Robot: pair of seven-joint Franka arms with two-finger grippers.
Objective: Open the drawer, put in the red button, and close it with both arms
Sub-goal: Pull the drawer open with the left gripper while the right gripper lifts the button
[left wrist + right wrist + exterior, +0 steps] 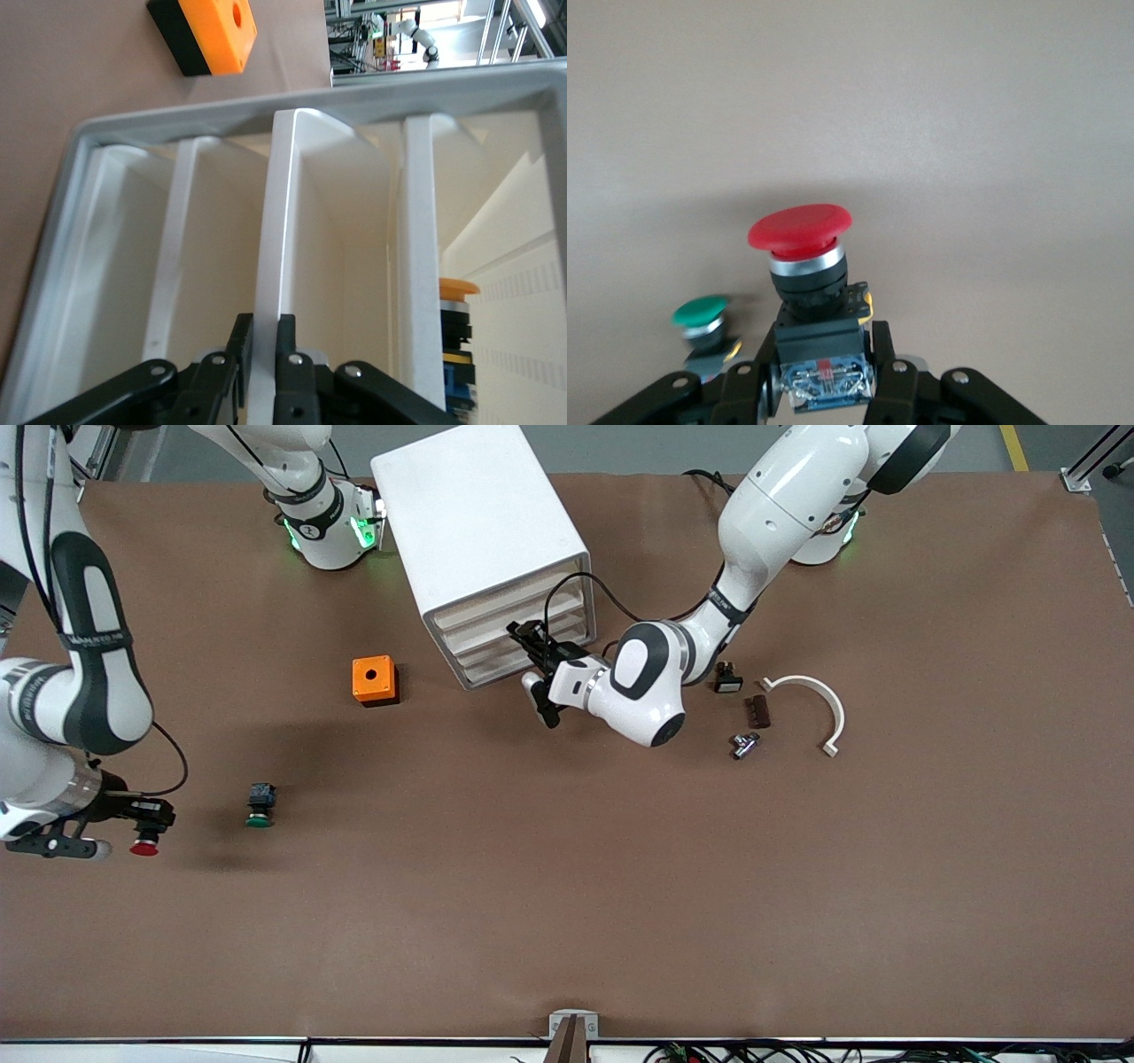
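The white cabinet point(483, 522) stands at the back middle of the table, its stack of cream drawer fronts facing the front camera. My left gripper point(534, 645) is at those fronts, shut on the thin white front lip of one drawer point(282, 221). I cannot tell which drawer of the stack it is. In the left wrist view my left gripper point(262, 341) has a finger point(288, 341) pressed on each side of that lip. My right gripper point(142, 824) hangs over the table at the right arm's end, shut on the black-blue body of the red button point(144, 849). The right wrist view shows the red button point(801, 228) between my right gripper's point(824, 376) fingers, cap pointing away.
A green-capped button point(260, 808) lies beside my right gripper. An orange box with a hole point(375, 680) sits beside the cabinet. Near the left arm lie a small black part point(726, 678), a brown piece point(757, 711), a metal fitting point(744, 744) and a white curved bracket point(824, 707). An orange-capped part point(458, 341) sits inside the cabinet.
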